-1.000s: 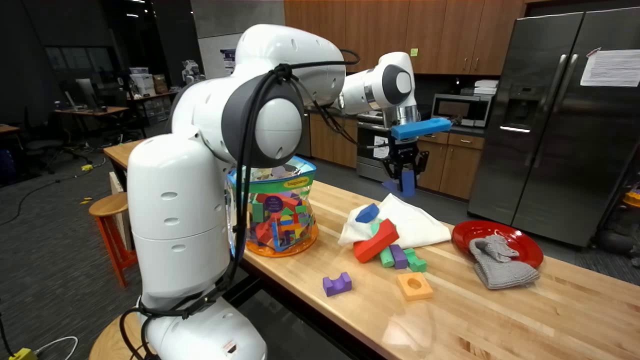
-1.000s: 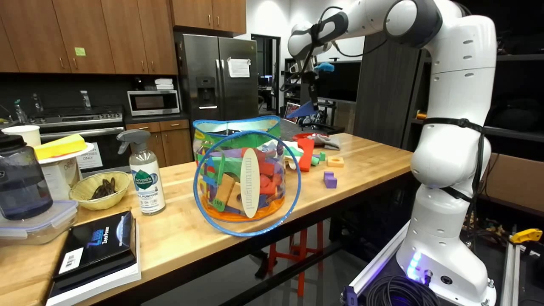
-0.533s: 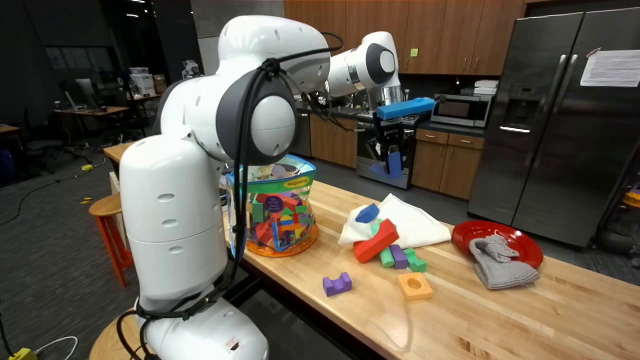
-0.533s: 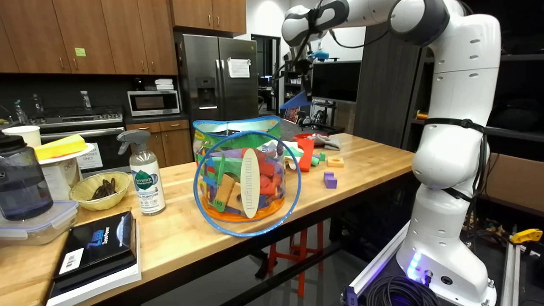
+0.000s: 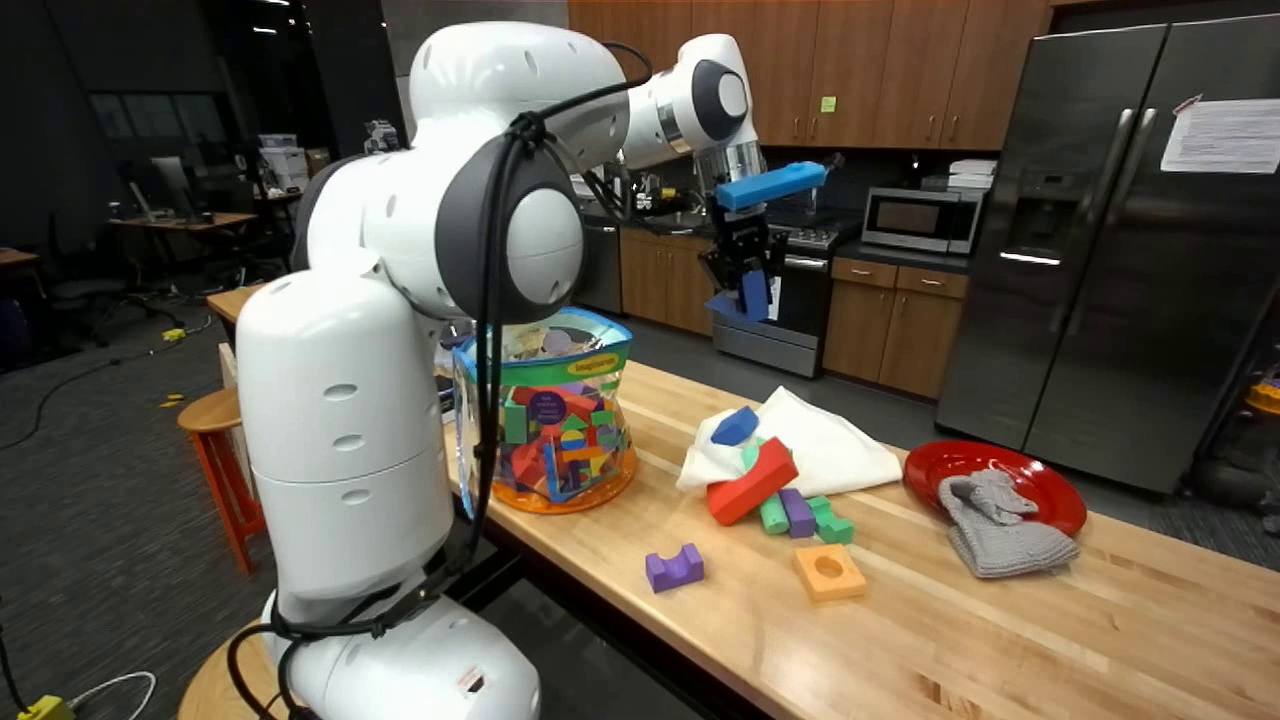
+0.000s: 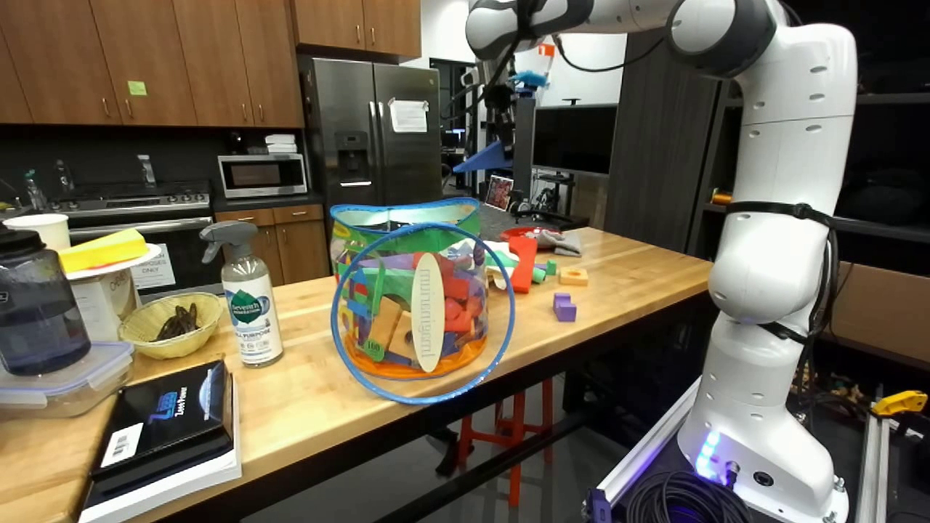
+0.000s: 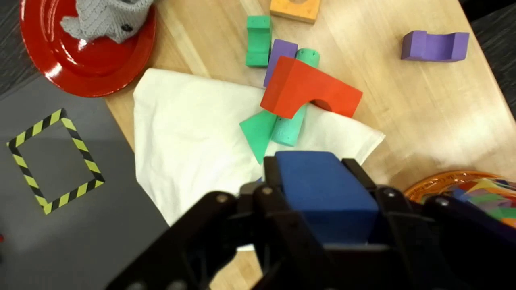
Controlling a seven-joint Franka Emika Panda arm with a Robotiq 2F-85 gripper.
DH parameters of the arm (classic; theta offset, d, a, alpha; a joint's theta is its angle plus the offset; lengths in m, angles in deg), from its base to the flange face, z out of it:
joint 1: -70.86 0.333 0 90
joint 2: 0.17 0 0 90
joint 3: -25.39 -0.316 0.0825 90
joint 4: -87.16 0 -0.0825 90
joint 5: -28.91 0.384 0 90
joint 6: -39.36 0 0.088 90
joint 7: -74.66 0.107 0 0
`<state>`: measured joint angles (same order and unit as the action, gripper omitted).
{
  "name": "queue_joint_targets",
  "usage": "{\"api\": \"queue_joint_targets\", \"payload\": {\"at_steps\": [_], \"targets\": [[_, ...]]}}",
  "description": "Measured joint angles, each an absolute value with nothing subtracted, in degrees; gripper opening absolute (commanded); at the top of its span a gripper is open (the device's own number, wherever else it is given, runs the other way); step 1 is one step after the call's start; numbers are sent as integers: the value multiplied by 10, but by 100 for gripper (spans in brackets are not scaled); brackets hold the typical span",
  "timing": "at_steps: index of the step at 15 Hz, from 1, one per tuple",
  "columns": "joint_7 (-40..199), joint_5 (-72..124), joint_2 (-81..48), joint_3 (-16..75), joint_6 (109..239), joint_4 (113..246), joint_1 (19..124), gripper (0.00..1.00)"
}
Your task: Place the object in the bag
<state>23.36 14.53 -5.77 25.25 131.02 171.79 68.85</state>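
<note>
Blue wedge-shaped block (image 6: 488, 158) hangs clamped in the black claw (image 7: 315, 170), above the wooden counter (image 5: 1000, 645) and apart from the transparent, blue-rimmed plastic bag (image 5: 528, 374).

I see the held block (image 7: 326, 185) is blue, the bag (image 5: 535, 374) has blue rim with green band, tape (image 7: 82, 150) yellow-black striped.

One bag (image 5: 540, 375), two loose purple blocks (image 7: 435, 50), one red plate (image 7: 100, 68)
</note>
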Motion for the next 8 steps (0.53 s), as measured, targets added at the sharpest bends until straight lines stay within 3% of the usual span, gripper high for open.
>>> {"api": "queue_joint_targets", "payload": {"at_steps": [8], "targets": [[233, 145, -58, 223, 1310, 1679, 723, 16]]}}
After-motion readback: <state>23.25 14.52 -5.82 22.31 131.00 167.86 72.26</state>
